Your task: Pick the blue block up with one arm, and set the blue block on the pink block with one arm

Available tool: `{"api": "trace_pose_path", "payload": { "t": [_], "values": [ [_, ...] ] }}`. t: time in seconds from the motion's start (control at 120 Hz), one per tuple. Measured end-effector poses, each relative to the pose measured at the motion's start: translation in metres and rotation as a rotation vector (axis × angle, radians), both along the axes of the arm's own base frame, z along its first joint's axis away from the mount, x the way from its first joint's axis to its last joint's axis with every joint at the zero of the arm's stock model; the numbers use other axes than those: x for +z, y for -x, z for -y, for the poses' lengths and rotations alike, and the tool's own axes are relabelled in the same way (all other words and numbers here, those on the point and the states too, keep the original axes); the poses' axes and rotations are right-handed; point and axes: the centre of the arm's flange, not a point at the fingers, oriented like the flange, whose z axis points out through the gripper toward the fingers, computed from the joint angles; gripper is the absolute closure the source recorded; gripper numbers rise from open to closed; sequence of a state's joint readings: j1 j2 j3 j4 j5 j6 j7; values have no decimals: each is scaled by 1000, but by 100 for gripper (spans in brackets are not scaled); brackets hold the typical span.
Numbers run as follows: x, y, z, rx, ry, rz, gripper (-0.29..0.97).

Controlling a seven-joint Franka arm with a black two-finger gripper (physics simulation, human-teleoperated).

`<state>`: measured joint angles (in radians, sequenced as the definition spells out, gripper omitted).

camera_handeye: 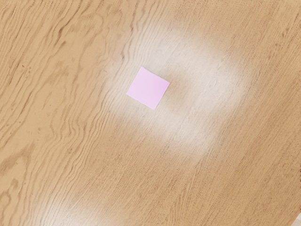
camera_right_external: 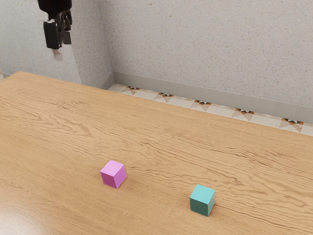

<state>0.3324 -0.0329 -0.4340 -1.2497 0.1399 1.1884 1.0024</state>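
Gripper [camera_right_external: 58, 51] upper left, well clear of the table - its state cannot be told. Blue block [camera_right_external: 202, 199], lower right: likely light, rigid - grip opposite flat sides. Pink block [camera_right_external: 113, 174] apart, lower centre

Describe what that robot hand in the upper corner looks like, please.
The gripper is matte black and blocky: a wider body above, narrower boxy parts below, ending in a small pale tip. No cables or markings are discernible.

on table [camera_right_external: 146, 122] | first block [camera_right_external: 113, 174] | second block [camera_right_external: 202, 199] to the exterior view's right
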Motion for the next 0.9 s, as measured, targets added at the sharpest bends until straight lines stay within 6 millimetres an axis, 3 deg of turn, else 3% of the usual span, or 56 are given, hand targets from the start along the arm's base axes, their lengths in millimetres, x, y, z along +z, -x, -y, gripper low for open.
{"api": "trace_pose_path", "payload": {
  "t": [0.15, 0.267, 0.317, 0.425, 0.492, 0.683, 0.9],
  "values": [
    [-8, -3, 28, -64, 44, -18, 0],
    [-71, -26, 70, -161, 78, -151, 0],
    [-91, -25, 101, -221, 57, -169, 0],
    [-145, -7, 190, -395, 18, -194, 0],
    [-169, 4, 222, -462, 7, -185, 0],
    [-204, 4, 244, -514, -15, -128, 0],
    [-279, 14, 270, -553, 4, -161, 0]
  ]
}}
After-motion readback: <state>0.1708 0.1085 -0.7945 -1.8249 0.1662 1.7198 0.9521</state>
